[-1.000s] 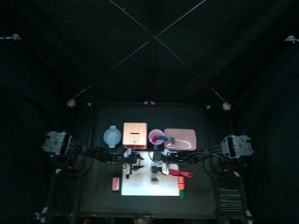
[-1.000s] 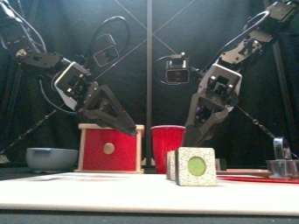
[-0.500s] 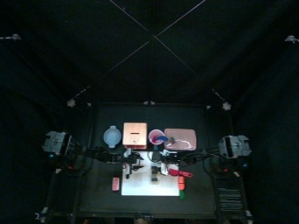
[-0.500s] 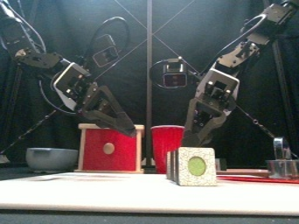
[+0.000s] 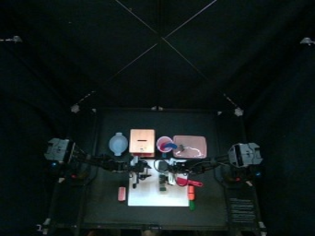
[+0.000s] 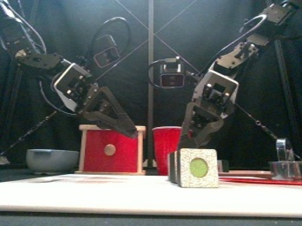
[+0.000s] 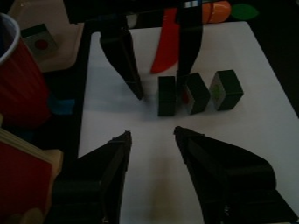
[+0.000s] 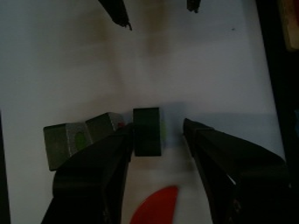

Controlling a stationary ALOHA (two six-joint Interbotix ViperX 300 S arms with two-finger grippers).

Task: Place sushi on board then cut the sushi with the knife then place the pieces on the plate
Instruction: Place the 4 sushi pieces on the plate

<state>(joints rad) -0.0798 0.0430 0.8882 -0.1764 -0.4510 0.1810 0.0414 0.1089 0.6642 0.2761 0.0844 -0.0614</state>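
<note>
right gripper (image 8: 158, 131) is spread wide, jaws set either side of one dark green end piece (image 8: 146, 131) of the sushi, which stands a little apart from the other pieces (image 8: 79, 143) at mid-left of the right wrist view. nothing is pinched yet; in the front view its tips hang just over the top of the roll, right of centre, and i cannot tell whether a jaw touches the block. left gripper (image 7: 152, 134) is spread too and empty, above bare white board (image 7: 152, 188), with the row of pieces beyond it toward the upper right of its own view.

the blocks stand upright on the board with gaps between them, and the red knife (image 7: 170, 44) lies flat on the board past them, so cutting looks done and moving pieces to the plate is the step in hand. the pink tray (image 5: 192, 145) sits behind the board, just right of centre in the top view, beside the red cup (image 6: 171, 141).

the next move likely calls for lowering a touch, closing squarely on the end piece without nudging its neighbours, then lifting clear and carrying it back to the tray.
</note>
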